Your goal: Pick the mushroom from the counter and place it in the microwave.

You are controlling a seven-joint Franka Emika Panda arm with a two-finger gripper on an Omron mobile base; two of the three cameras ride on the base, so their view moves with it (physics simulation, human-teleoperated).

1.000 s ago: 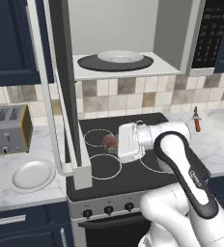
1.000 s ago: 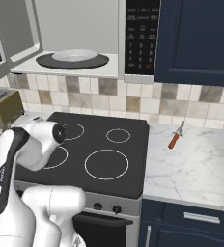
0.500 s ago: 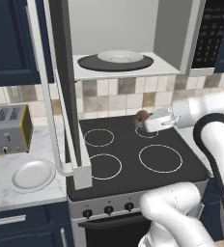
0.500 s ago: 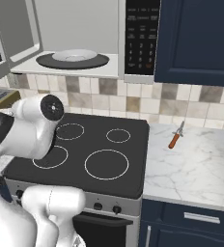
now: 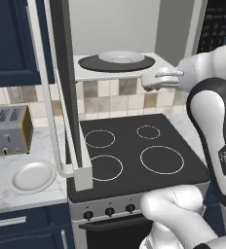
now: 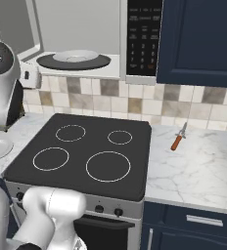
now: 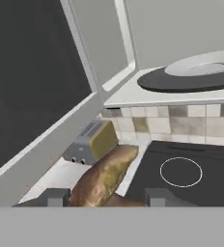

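the gripper [image 5: 146, 80] is raised to the level of the microwave [image 5: 116, 48] floor, just off the right front corner of the open cavity in the left base view, with the white arm reaching in from the right. in the hand view the mushroom [image 7: 104, 176] sits between the two dark finger tips [image 7: 56, 197], a brownish elongated lump pinched by the jaws and held in the air above the left part of the stovetop [image 7: 191, 173]. the microwave stands open: its door [image 5: 64, 92] is swung out toward the near left, with the long white handle [image 5: 49, 112] running down its edge. inside, the dark round turntable [image 5: 116, 62] carries a white plate [image 5: 121, 57], both on the pale cavity floor. the black keypad panel [image 6: 144, 36] is on the right side of the microwave, beside a navy upper cabinet [image 6: 198, 41]. below lies the black stovetop [image 6: 83, 151] with four white rings. to its left on the counter [image 5: 8, 177] sit a silver toaster [image 5: 9, 130] at the far side and a white dish [image 5: 33, 176] nearer. to the right of the stovetop, the marble counter [image 6: 198, 168] holds a red-handled tool [image 6: 178, 138] lying near the tiled backsplash [image 6: 135, 100].
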